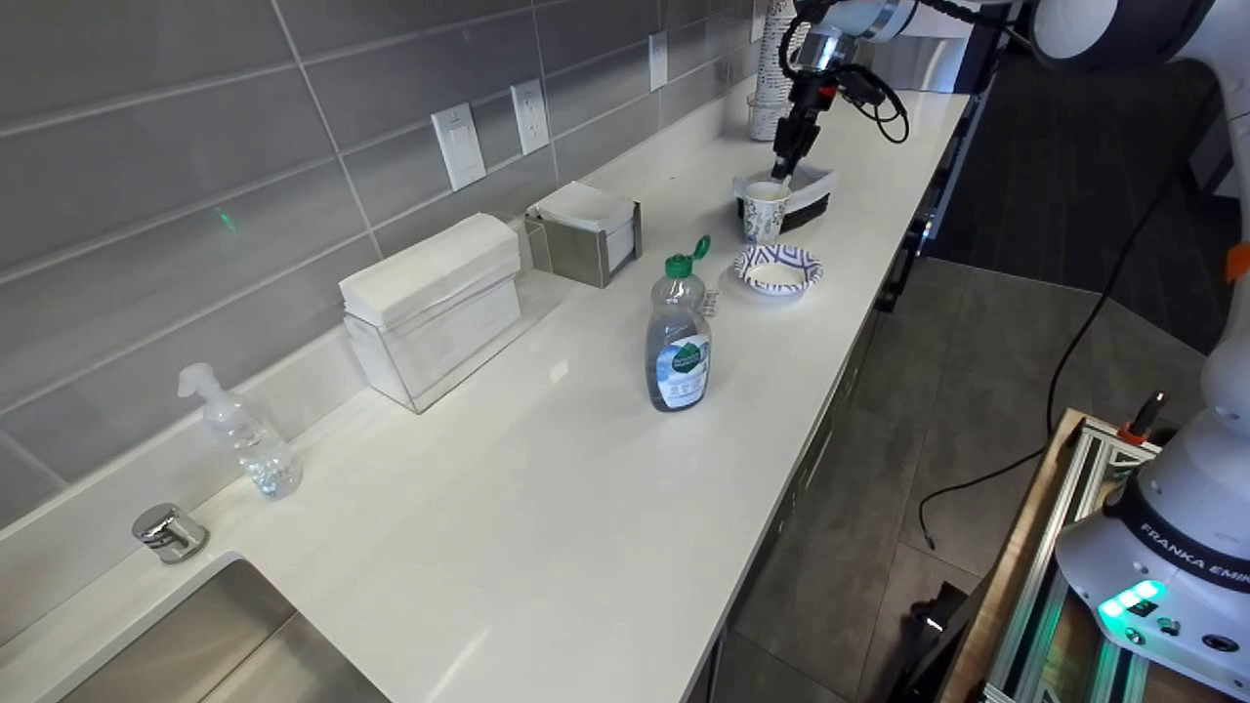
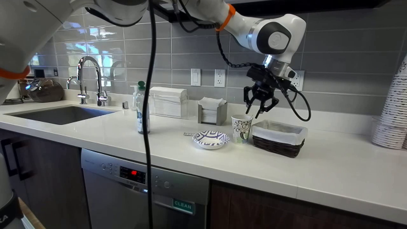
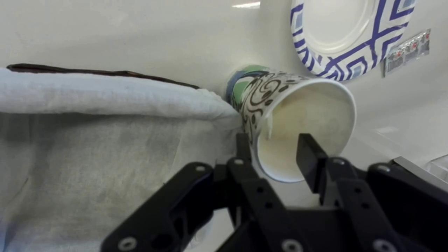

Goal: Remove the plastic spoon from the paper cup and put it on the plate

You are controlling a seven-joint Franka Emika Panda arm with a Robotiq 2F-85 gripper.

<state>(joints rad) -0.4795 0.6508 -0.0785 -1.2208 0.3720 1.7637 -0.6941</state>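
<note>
The paper cup [image 2: 241, 129] stands upright on the counter, whitish with dark swirls; it also shows in an exterior view [image 1: 764, 217] and the wrist view [image 3: 253, 94]. The white plastic spoon [image 3: 269, 126] leans inside the cup against its wall; only part of it shows. Its end peeks above the rim in an exterior view [image 1: 785, 183]. The round white plate [image 2: 210, 140] with blue markings sits beside the cup, also in the wrist view [image 3: 332, 45]. My gripper [image 2: 251, 115] points down just above the cup rim, open, with nothing between its fingers [image 3: 274, 140].
A dark basket with white lining [image 2: 279, 133] stands close beside the cup. A small silver packet [image 3: 407, 50] lies by the plate. A soap bottle [image 1: 679, 342], napkin holders [image 1: 586, 234] and stacked cups [image 2: 392, 108] stand along the counter.
</note>
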